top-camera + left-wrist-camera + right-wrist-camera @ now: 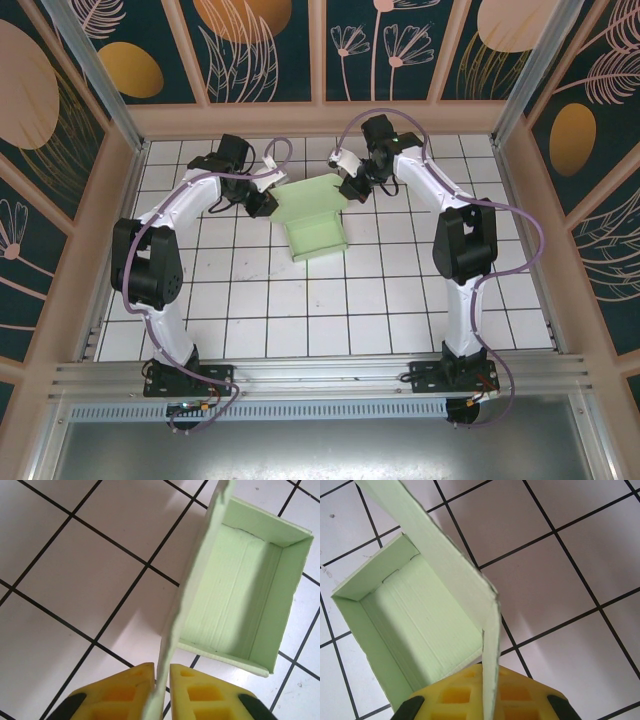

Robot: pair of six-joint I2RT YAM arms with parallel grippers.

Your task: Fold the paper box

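While both arms reach toward the far edge of the table (330, 310), my left gripper (262, 203) and right gripper (352, 190) sit at the two far corners of the paper box (318, 235). Paper box lies on the white tiles near the middle of the table's far edge, open side up, well apart from the side walls (128, 190)

Left wrist view: my left gripper (161, 680) is pressed together on a raised flap (202, 560) of the paper box (240, 590). The thin card runs edge-on between the yellow fingers (125, 690). That flap stands between me and the tray's near wall, and its shadow falls on the tiles to its left

Right wrist view: my right gripper (490, 690) is pinching a folded tab (491, 655) at the end of the same kind of flap (435, 550). The tray of the paper box (415, 615) is just beside my fingers (455, 695). The flap cuts across the view and hides part of the tiles behind it

Around: the far wooden wall (320, 120) is close behind both grippers, lavender cables (535, 240) loop along the arms, and a metal rail (320, 375) runs along the near edge
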